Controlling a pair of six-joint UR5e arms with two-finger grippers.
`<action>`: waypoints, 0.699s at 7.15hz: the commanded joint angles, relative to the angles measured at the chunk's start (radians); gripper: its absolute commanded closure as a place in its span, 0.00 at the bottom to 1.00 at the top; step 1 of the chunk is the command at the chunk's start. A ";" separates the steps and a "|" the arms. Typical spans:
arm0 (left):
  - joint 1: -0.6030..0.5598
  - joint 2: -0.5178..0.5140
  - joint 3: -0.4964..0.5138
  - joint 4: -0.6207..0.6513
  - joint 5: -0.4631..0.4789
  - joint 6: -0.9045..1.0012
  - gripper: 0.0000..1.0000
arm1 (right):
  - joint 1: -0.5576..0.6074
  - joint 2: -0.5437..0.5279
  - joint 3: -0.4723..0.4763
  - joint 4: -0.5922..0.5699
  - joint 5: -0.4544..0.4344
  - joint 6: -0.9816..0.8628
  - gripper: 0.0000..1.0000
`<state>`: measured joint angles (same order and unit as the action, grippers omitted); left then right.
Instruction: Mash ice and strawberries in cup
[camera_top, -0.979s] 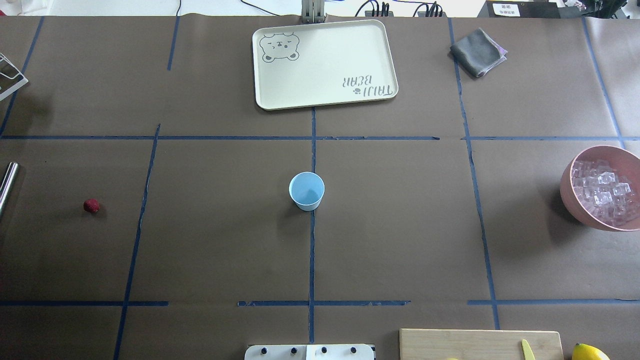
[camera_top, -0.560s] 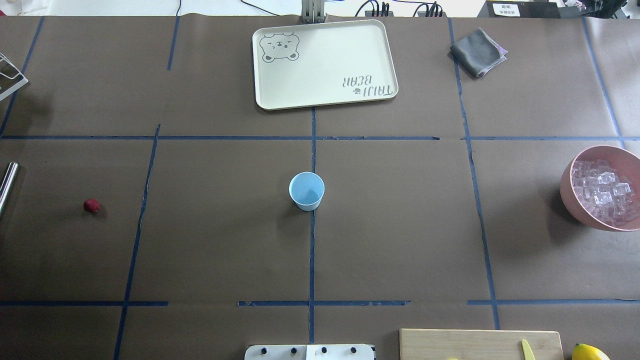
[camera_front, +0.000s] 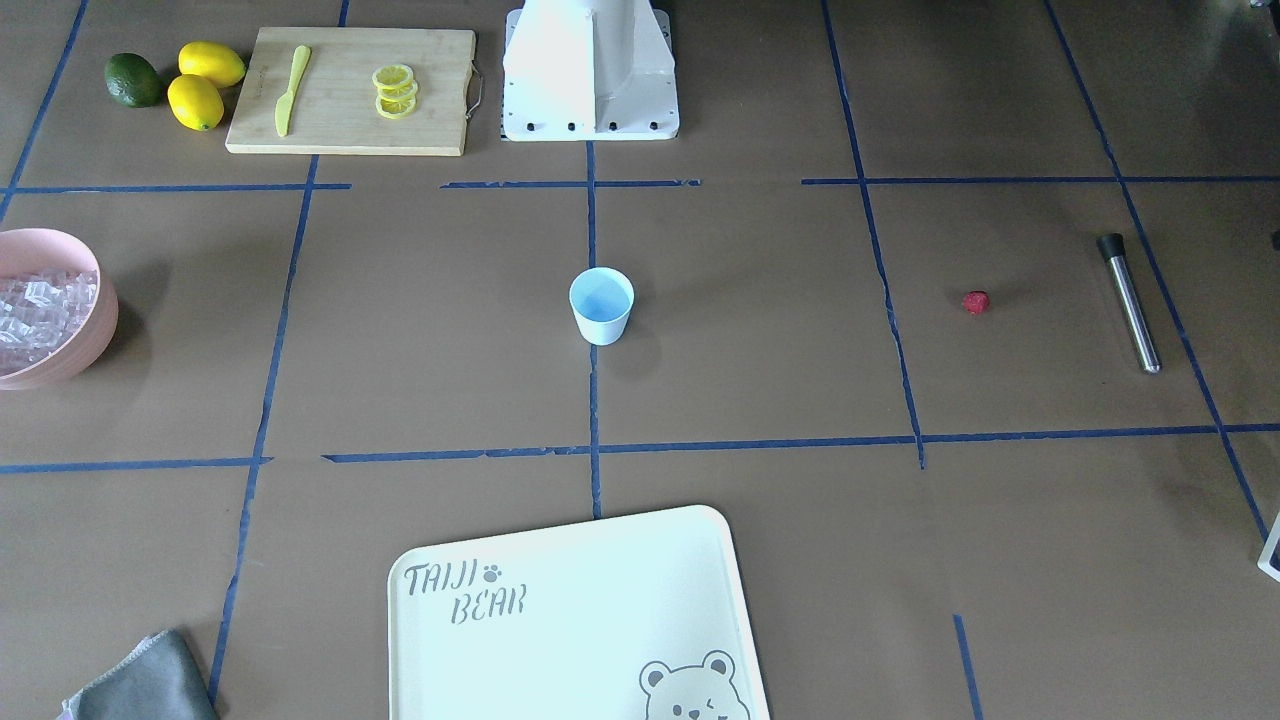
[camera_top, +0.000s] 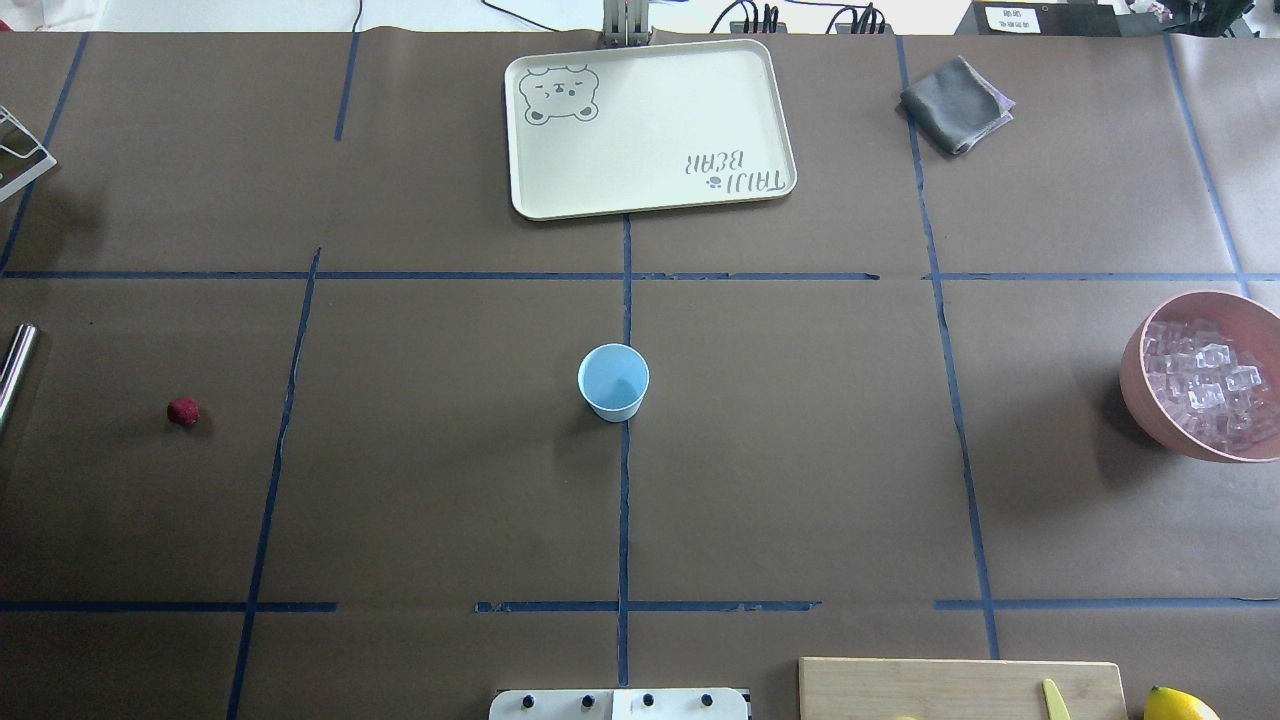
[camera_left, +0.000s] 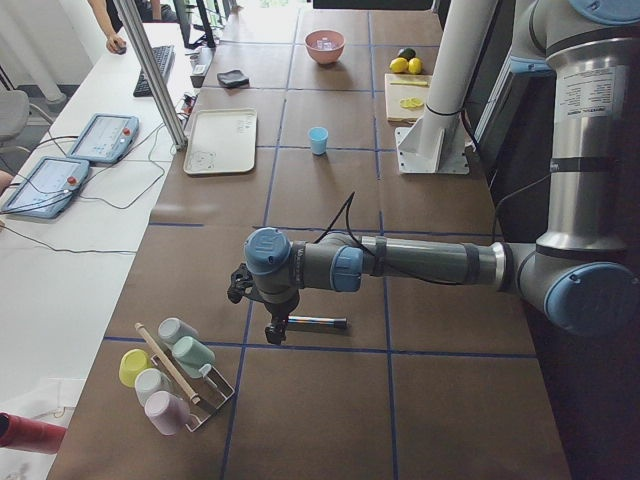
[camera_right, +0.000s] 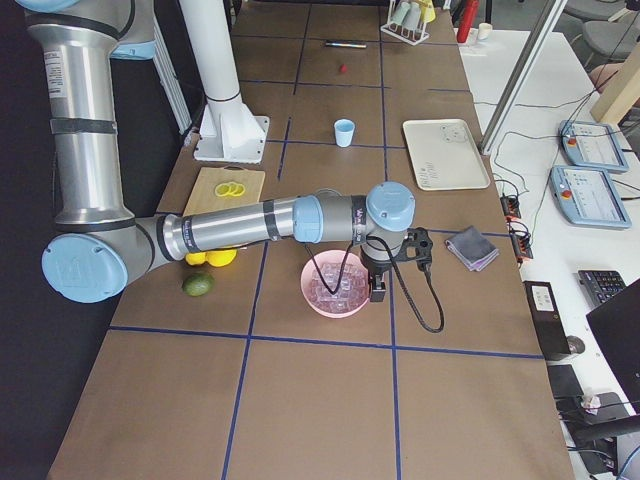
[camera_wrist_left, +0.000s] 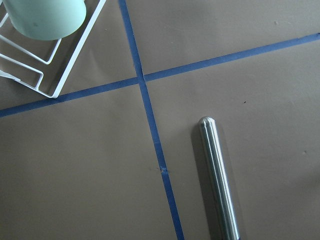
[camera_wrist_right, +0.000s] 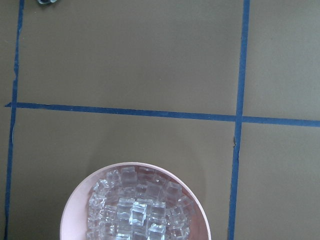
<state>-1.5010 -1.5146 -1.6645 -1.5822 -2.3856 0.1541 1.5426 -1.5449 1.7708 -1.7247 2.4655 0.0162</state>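
Observation:
The pale blue cup (camera_top: 613, 381) stands upright at the table's middle and looks empty; it also shows in the front view (camera_front: 601, 305). The red strawberry (camera_top: 183, 411) lies alone far to its left. The ice (camera_top: 1205, 390) fills a pink bowl (camera_top: 1138, 385) at the right edge, and the right wrist view shows the ice (camera_wrist_right: 135, 210) from above. My left gripper (camera_left: 272, 335) hangs over the end of a steel rod (camera_left: 318, 322). My right gripper (camera_right: 378, 290) hangs over the bowl's rim. I cannot tell whether either gripper is open or shut.
A cream bear tray (camera_top: 650, 125) and a grey cloth (camera_top: 955, 103) lie at the far side. A cutting board (camera_front: 350, 90) with lemon slices and a yellow knife, two lemons and a lime sit by the robot base. A rack of cups (camera_left: 175, 375) stands near the left gripper.

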 joint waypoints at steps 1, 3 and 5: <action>0.002 0.029 0.002 -0.009 -0.010 0.001 0.00 | -0.010 -0.035 0.044 0.004 0.018 0.001 0.00; 0.002 0.033 0.000 -0.009 -0.012 0.001 0.00 | -0.126 -0.066 0.064 0.025 -0.020 0.130 0.01; 0.002 0.033 -0.004 -0.009 -0.012 -0.001 0.00 | -0.249 -0.133 0.081 0.287 -0.065 0.575 0.02</action>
<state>-1.4987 -1.4824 -1.6670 -1.5907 -2.3973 0.1539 1.3724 -1.6279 1.8444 -1.5964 2.4293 0.3350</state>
